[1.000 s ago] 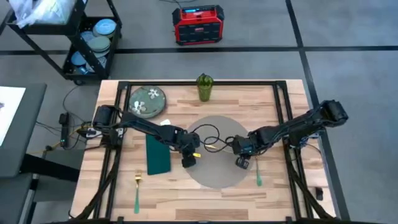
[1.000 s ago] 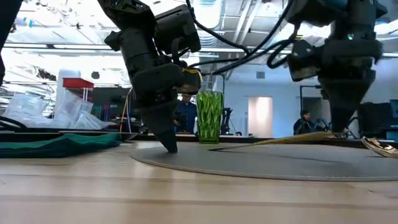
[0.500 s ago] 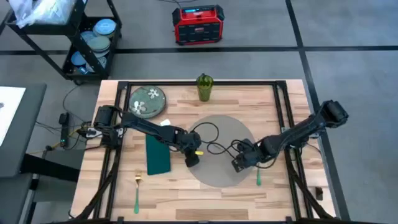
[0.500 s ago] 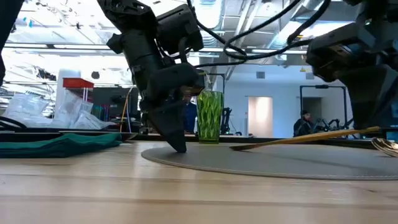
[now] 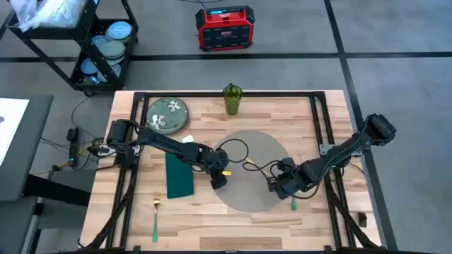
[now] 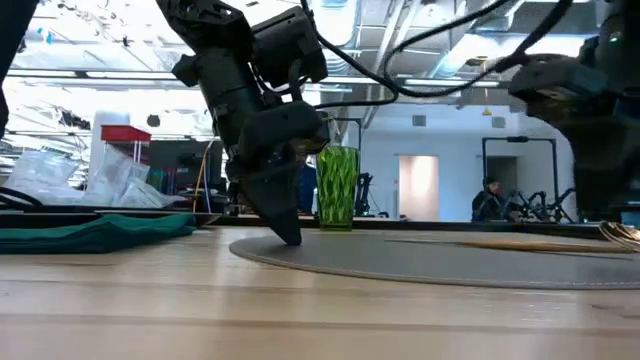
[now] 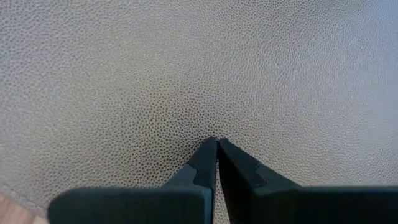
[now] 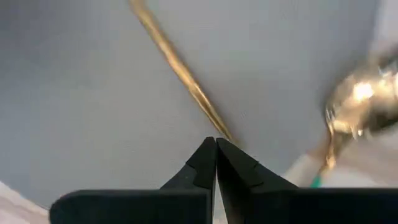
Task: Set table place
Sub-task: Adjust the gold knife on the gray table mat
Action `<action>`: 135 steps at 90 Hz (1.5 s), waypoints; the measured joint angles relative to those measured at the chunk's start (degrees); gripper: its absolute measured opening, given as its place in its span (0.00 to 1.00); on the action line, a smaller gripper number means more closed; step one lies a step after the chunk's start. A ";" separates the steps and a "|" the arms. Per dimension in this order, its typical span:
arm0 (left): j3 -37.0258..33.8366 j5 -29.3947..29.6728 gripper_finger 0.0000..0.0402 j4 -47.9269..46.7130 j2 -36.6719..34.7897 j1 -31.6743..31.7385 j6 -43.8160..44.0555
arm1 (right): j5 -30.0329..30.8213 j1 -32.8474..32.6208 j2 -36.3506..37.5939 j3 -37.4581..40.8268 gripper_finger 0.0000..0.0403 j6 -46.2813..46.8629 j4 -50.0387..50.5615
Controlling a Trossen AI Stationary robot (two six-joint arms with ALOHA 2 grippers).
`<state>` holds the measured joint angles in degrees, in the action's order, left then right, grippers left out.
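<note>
Where the table [image 5: 282, 116] comes nearest the front edge, a green-handled fork [image 5: 155, 215] lies on bare wood at the front left. A green-handled spoon [image 5: 293, 203] lies just off the front right rim of the mat [image 5: 247, 144]; its gold bowl [image 8: 359, 102] shows in the right wrist view.

The mat, round and grey, sits flat at mid-table, right of the teal napkin [image 5: 179, 175].

Right gripper [image 5: 277, 187]: low over the mat's front right part, near the spoon. Fingers [image 8: 205, 163] pressed together, holding nothing. A thin gold stick-like utensil [image 8: 180, 71] lies flat on the mat just ahead of the tips; cannot tell if the tips touch it. In the low view it shows as a thin gold line [image 6: 500, 243] on the mat.

Left gripper [image 5: 219, 180]: tip down on the mat's left part, close to its edge. Fingers [image 7: 202, 165] pressed together, points on the pebbled grey surface; nothing between them. Low view shows the dark tip [image 6: 285, 228] meeting the mat near its rim.

Napkin lies flat, long side running front to back, between the left rail and the mat.

Farther back: green glass [image 5: 232, 99] upright near the far edge, behind the mat. Floral plate [image 5: 167, 115] at the far left corner.

Beyond the table: black cart [image 5: 99, 42] with blue dishes, red box [image 5: 224, 27] on the floor. People [image 6: 488, 197] far off in the room.
</note>
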<state>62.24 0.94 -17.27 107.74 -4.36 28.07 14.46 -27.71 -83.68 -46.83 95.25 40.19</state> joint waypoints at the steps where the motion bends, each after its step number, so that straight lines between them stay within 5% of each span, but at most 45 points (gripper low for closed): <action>1: 0.00 0.01 0.00 0.01 0.00 0.00 -0.02 | -0.03 0.44 0.00 0.00 0.00 -1.32 -0.45; 23: 0.00 0.03 0.00 0.10 -0.02 0.00 -0.37 | -10.76 7.52 -1.13 0.07 0.16 -21.31 -1.56; 43: 0.02 0.03 0.00 0.06 -0.05 -0.04 -0.98 | -11.58 7.71 -1.05 0.79 0.33 -20.17 -0.75; 61: 0.02 0.00 0.00 0.06 -0.07 -0.04 -2.34 | -11.71 5.50 -1.07 3.48 0.37 -13.75 -2.81; 84: 0.02 -0.01 0.00 0.19 -0.09 -0.02 -3.42 | -12.82 3.22 -4.70 3.64 0.28 -12.64 -4.12; 104: 0.02 0.19 0.00 -0.12 -0.13 0.20 -3.50 | -18.49 2.89 -9.86 2.08 0.03 -11.21 -6.03; 135: 0.02 0.12 0.00 0.85 -0.11 0.24 -2.68 | -16.40 2.43 -7.45 0.80 0.00 -5.78 -1.69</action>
<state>62.26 1.06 -16.43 107.63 -4.12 25.39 -1.94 -25.28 -91.13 -46.03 89.46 38.50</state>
